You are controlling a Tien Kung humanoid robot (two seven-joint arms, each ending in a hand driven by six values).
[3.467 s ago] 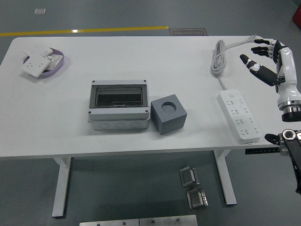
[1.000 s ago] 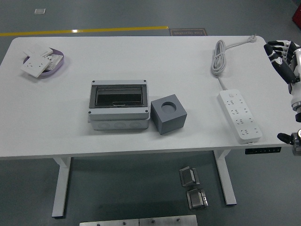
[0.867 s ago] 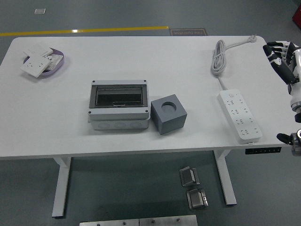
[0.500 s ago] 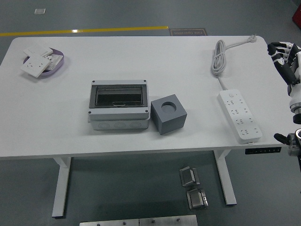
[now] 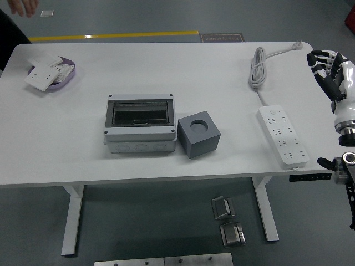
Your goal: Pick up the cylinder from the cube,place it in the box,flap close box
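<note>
The dark grey cube stands at mid table, with a round grey disc or recess in its top face; I cannot tell whether that is the cylinder. Touching its left side is the light grey box, its dark see-through flap lying over the opening. My right hand hangs over the table's far right end, well away from the cube, its fingers relaxed and holding nothing. No left arm shows.
A white power strip lies right of the cube, its cable coiled behind it. A purple tray with white socket plates sits at the far left corner. A person's hand and dark sleeve show at the top left.
A person's hand and sleeve have come in at the top left. My right hand shifted slightly left over the table's end. The power strip has not moved.
</note>
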